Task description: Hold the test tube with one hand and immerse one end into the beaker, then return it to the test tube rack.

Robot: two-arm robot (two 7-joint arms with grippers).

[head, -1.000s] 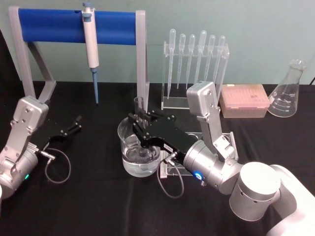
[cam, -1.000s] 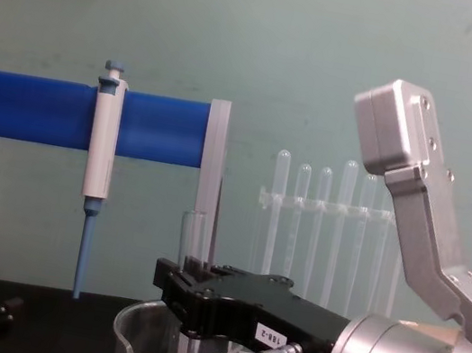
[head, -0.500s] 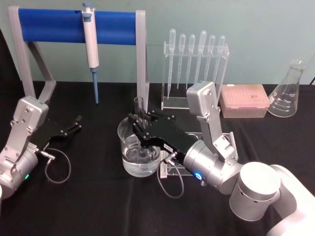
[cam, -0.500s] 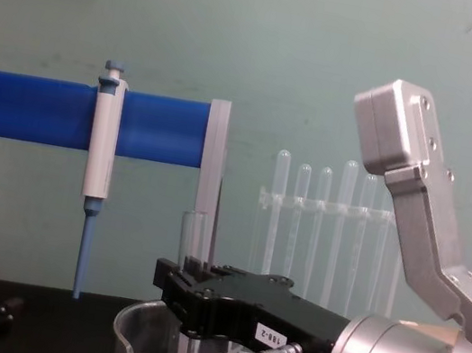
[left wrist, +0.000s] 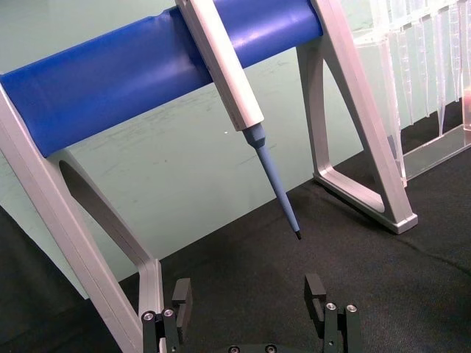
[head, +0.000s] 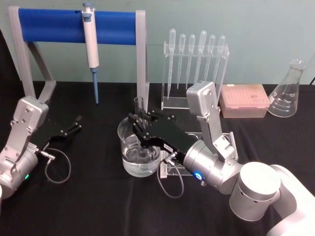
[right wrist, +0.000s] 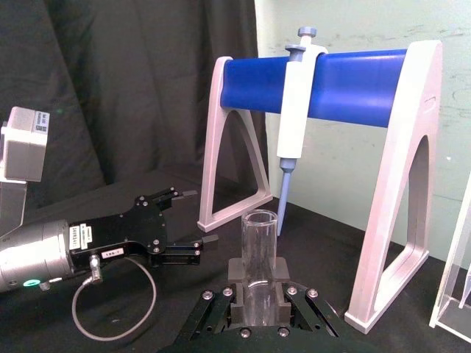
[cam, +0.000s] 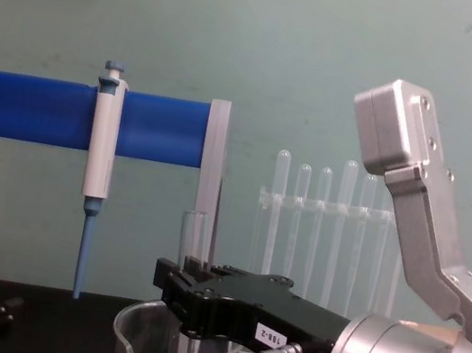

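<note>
From the head view we see the right gripper (head: pixel 141 122) pinching one test tube (head: pixel 139 105) upright over the one beaker (head: pixel 139 150), the tube's lower end down inside the glass; six pipettes (head: pixel 196 61) hang in a clear rack behind, one flask (head: pixel 289 91) stands far right, and the left gripper (head: pixel 74 123) rests on the black table (head: pixel 88 196) with its jaws spread. In the left wrist view, we see its two fingers (left wrist: pixel 182 297) apart. In the right wrist view, the tube sits clamped between the jaws. From the chest view, we read a white label (cam: pixel 269 335) as "TRR-2", though not surely.
</note>
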